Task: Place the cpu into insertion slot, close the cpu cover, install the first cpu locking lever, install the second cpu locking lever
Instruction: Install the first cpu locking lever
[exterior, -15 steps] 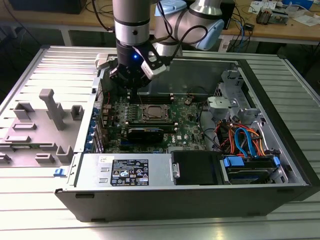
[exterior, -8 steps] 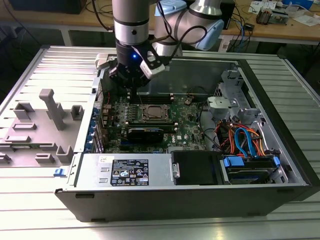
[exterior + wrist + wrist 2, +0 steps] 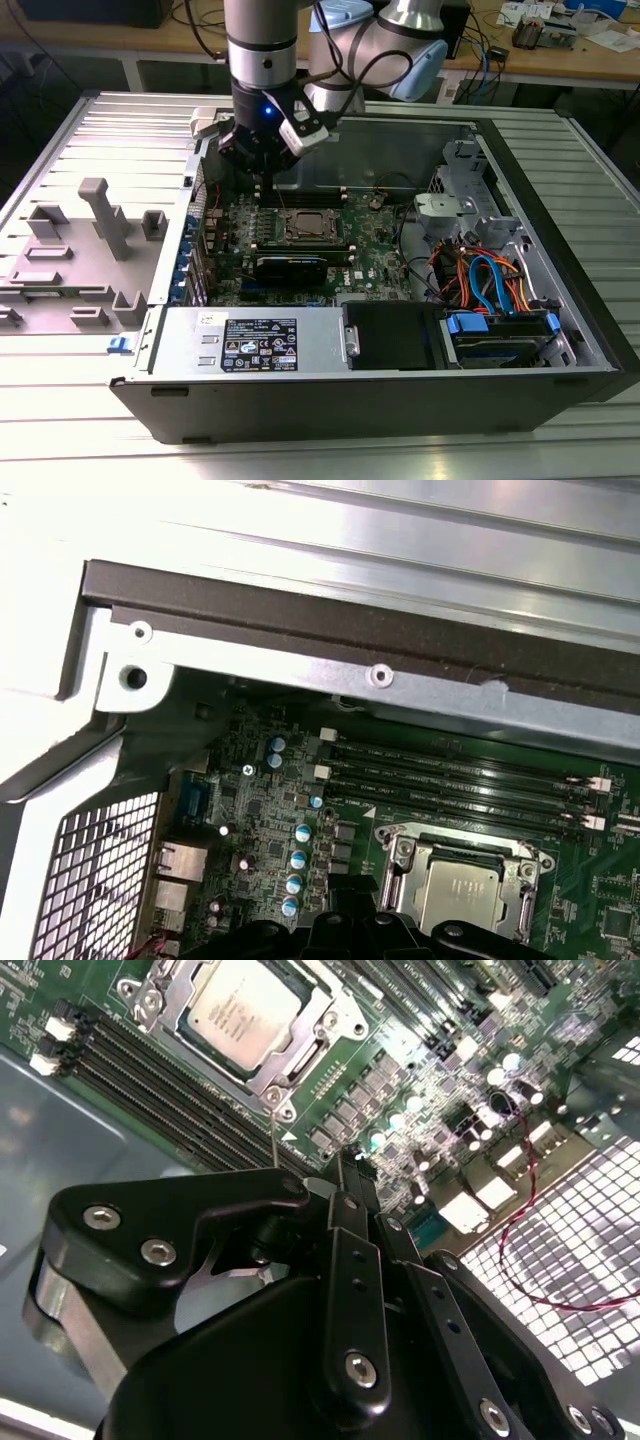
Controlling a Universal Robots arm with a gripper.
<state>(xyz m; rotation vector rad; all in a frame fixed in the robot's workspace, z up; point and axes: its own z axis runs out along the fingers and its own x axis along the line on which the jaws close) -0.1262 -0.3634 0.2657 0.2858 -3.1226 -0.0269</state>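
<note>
Under the cpu cover [image 3: 300,1035], cpu [image 3: 243,1010] flat, face-up; end effector [image 3: 345,1185] pressed together.

The arm [image 3: 262,45] comes down nearly upright from above, its silver-and-black wrist [image 3: 265,95] lit by a small blue light. A second joint [image 3: 395,50] bends off toward the exterior view's right. The black hand [image 3: 262,175] points straight down. In the second wrist view its dark linkage [image 3: 350,1300] with bolted plates meets near the tip.
</note>
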